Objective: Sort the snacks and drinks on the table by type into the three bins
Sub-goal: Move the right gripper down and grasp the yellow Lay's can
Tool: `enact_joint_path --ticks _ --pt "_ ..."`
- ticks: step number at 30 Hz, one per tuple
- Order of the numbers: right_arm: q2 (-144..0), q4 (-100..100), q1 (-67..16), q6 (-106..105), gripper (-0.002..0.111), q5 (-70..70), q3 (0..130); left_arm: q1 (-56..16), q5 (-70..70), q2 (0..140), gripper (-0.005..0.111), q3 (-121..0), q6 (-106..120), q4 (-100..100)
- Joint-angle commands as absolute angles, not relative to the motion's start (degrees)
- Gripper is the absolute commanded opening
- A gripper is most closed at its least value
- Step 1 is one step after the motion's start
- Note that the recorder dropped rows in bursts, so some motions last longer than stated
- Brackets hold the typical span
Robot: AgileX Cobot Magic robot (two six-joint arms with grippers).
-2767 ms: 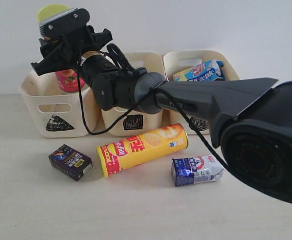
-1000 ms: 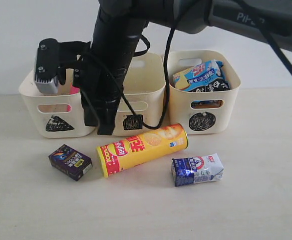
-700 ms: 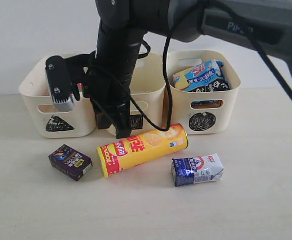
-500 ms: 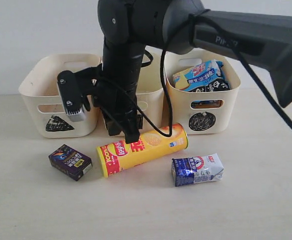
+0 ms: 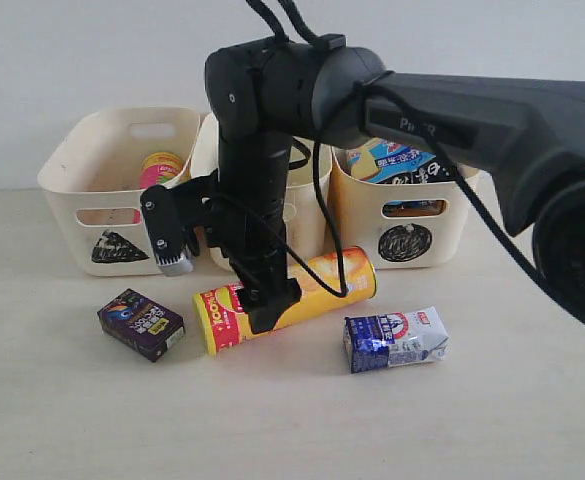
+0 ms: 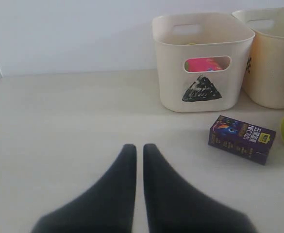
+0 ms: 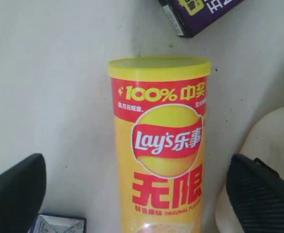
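Observation:
The yellow-orange Lay's tube (image 5: 322, 280) (image 7: 158, 145) lies on its side on the table (image 5: 72, 420) in front of the bins. My right gripper (image 5: 262, 292) (image 7: 142, 194) hangs over it, open, one finger on each side and neither touching. The pink tube (image 5: 159, 168) (image 6: 205, 64) stands inside the triangle bin (image 5: 112, 225) (image 6: 202, 82). The dark purple carton (image 5: 140, 323) (image 6: 242, 139) (image 7: 200, 14) lies left of the yellow tube, the blue and white carton (image 5: 395, 338) right of it. My left gripper (image 6: 139, 151) is shut and empty above bare table.
The square bin (image 5: 307, 215) (image 6: 273, 63) is mostly hidden behind my right arm. The circle bin (image 5: 407, 225) holds the blue-black-white bag (image 5: 397, 160). A white wall rises behind the bins. The orange-brown bag shows through the handle hole of the circle bin.
The right gripper held the pink tube over the triangle bin; the tube now stands in that bin. The gripper has come down and to the right, open over the yellow tube.

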State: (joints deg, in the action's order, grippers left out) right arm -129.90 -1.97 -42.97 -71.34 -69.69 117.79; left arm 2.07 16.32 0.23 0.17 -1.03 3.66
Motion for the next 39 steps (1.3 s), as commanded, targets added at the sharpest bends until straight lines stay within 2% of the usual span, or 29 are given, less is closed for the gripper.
enact_joint_path --ticks 1,21,27,29,31,37,39 --pt "-131.1 -1.6 -42.7 -71.6 0.086 -70.0 117.8 2.1 15.9 0.0 0.004 0.0 -1.6 3.6" --pt "-136.6 0.9 -42.3 -75.4 0.086 -65.4 117.8 2.1 15.9 0.0 0.004 0.0 -1.6 3.6" --pt "-137.3 1.2 -42.3 -75.5 0.083 -62.7 117.8 2.1 15.9 0.0 0.004 0.0 -1.6 3.6" --pt "-137.3 1.4 -42.3 -75.5 0.076 -61.8 117.8 2.1 15.9 0.0 0.004 0.0 -1.6 3.6" --pt "-137.3 1.7 -42.3 -75.5 0.061 -61.2 117.8 2.1 15.9 0.0 0.004 0.0 -1.6 3.6" --pt "-137.3 2.1 -42.3 -75.5 0.0 -61.3 117.8 2.1 15.9 0.0 0.004 0.0 -1.6 3.6" --pt "-137.3 2.3 -42.3 -75.5 0.001 -61.6 117.8 2.1 15.9 0.0 0.004 0.0 -1.6 3.6"
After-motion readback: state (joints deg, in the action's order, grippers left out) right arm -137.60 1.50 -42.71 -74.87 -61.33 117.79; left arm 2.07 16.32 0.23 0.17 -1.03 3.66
